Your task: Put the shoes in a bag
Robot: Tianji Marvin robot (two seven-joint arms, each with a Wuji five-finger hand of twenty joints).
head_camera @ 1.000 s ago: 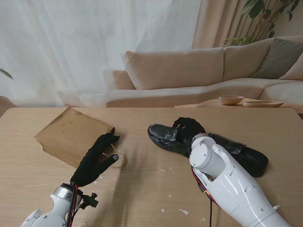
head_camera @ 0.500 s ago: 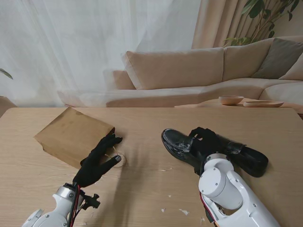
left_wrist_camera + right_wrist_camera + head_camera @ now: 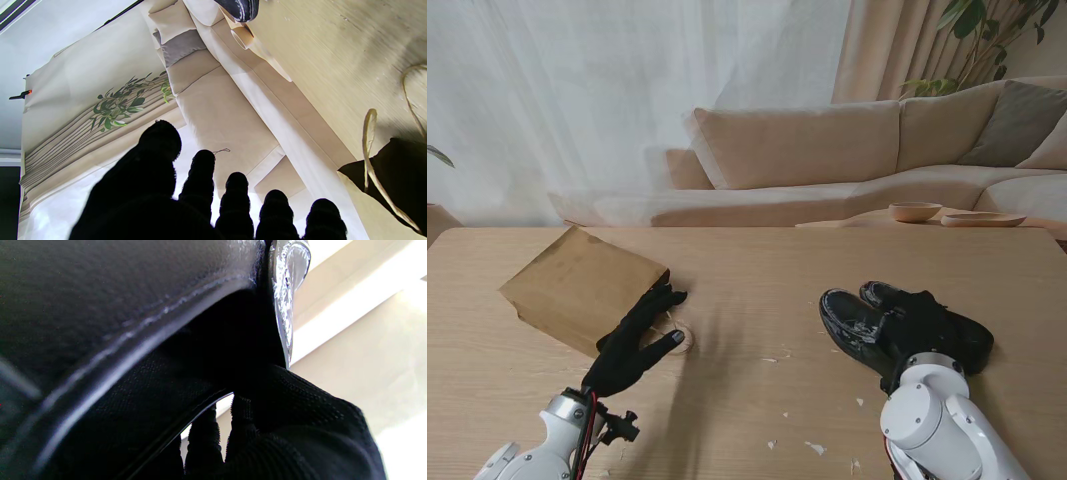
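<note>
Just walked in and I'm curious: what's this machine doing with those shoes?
It's meant to bag the shoes. The right robot hand is on a black shoe, beside its mate on the table. The left robot hand rests open by the brown paper bag, which lies flat. No shoe is bagged.

Wooden table [image 3: 757, 250] carries paper bag [image 3: 577, 285], two shoes [image 3: 897, 325]

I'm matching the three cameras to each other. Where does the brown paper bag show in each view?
Stand view: paper bag lies flat, left of centre, by the left hand.
Left wrist view: only its dark corner with the cord handle.
Right wrist view: not in it.
Shared landmark: the beige sofa.
</note>
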